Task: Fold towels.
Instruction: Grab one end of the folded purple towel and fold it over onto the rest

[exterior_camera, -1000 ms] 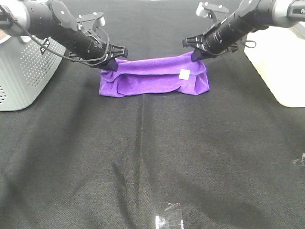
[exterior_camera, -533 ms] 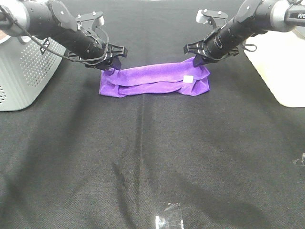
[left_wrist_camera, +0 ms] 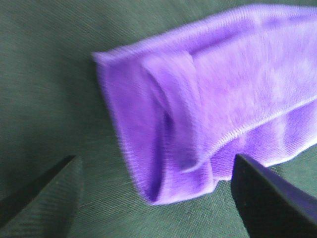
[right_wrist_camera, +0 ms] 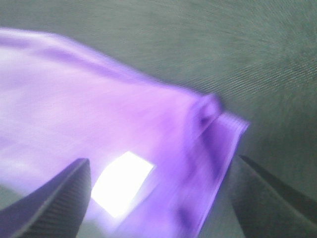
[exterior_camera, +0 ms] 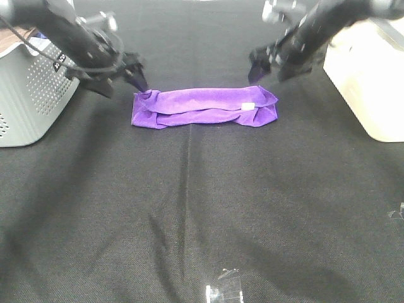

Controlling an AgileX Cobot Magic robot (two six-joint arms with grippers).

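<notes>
Exterior high view shows the purple towel (exterior_camera: 204, 107) lying on the black worktop (exterior_camera: 202, 208) at its far middle. It is already doubled into a long, narrow band running left to right, between a grey perforated basket (exterior_camera: 28, 95) on the left and a pale box (exterior_camera: 369, 82) on the right. The left claw (exterior_camera: 121, 82) hovers just beyond the band's far left corner and the right claw (exterior_camera: 270, 68) just beyond its far right corner. Both are spread wide and hold nothing, and neither appears to touch the cloth. The left wrist view bears this out, with dark fingers (left_wrist_camera: 39, 191) well apart and the towel's short end lying loose between them. The cloth looks light, soft and quite limp, with a plush nap that should give decent purchase. It has no stiffness, so any unsupported part will likely sag. At the left end the layers gape open in a rolled lip rather than lying flush. A hold there probably ought to pinch through every layer at the corners of the short end, or the inner ply may slip out when lifted. A small white label (exterior_camera: 248, 106) sits on top near the right end. It is thin and no place to grip.
</notes>
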